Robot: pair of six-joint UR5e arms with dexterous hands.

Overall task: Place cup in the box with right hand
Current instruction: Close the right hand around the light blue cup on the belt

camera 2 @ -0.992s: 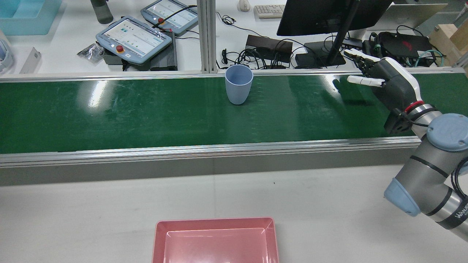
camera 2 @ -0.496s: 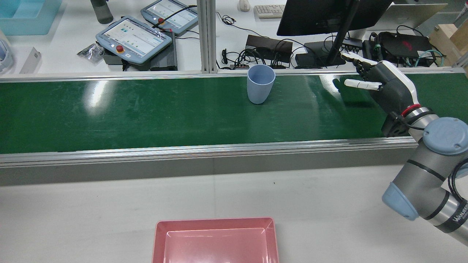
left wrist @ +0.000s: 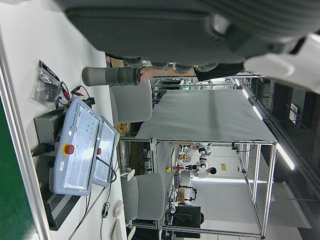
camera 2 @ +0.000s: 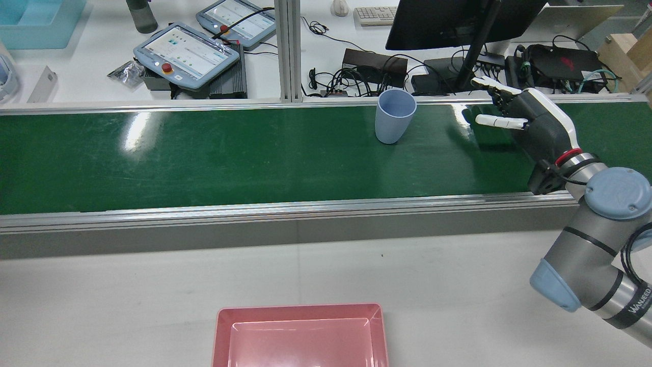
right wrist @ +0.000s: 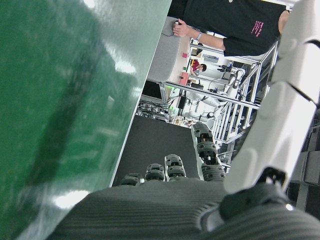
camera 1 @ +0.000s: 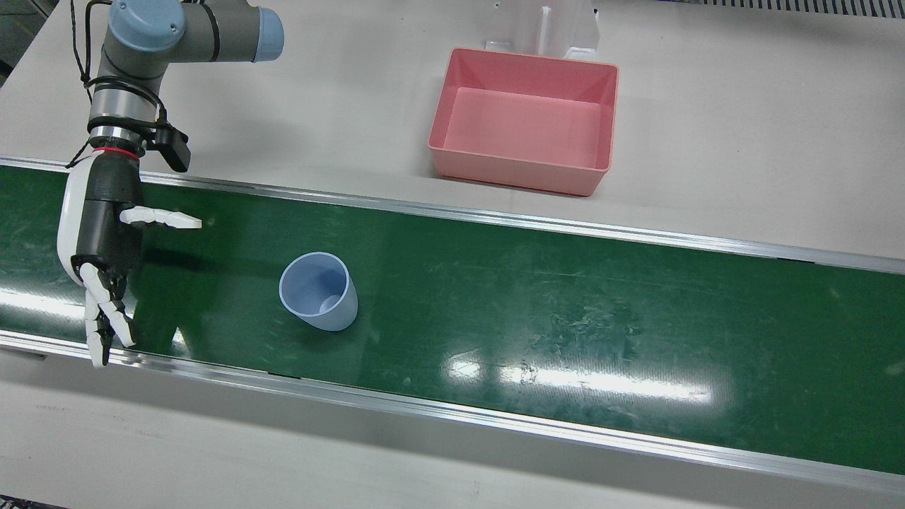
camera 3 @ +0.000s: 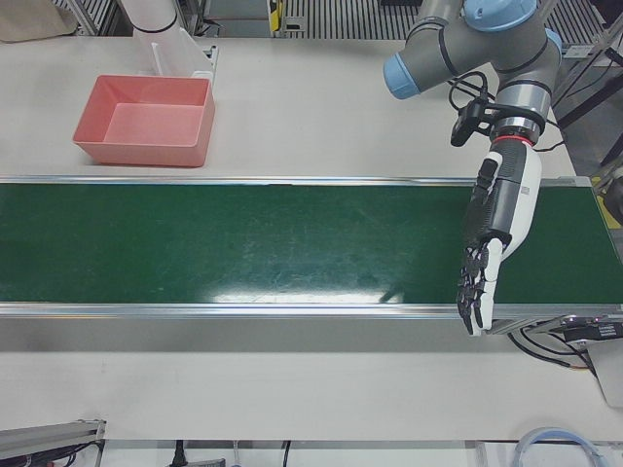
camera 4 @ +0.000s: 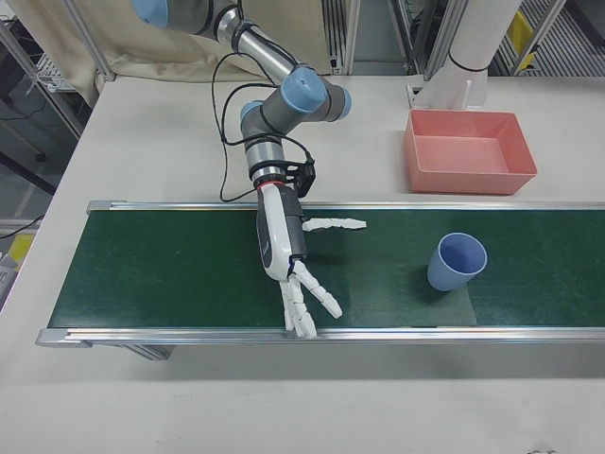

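Cup (camera 1: pixel 317 290) ahead of the spread, empty right hand (camera 1: pixel 104 244) looks like light, rigid, smooth plastic; wrapping its mid-wall seems safest, as it tips easily.

Robotics lab w/ green conveyor belt (camera 2: pixel 204 158), teach pendants (camera 2: pixel 186 53), monitor (camera 2: pixel 438 23), cable clutter, alu framing.

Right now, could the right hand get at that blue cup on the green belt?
Probably yes. The right hand hangs open over the belt with its fingers apart, and only bare belt lies between it and the upright cup.
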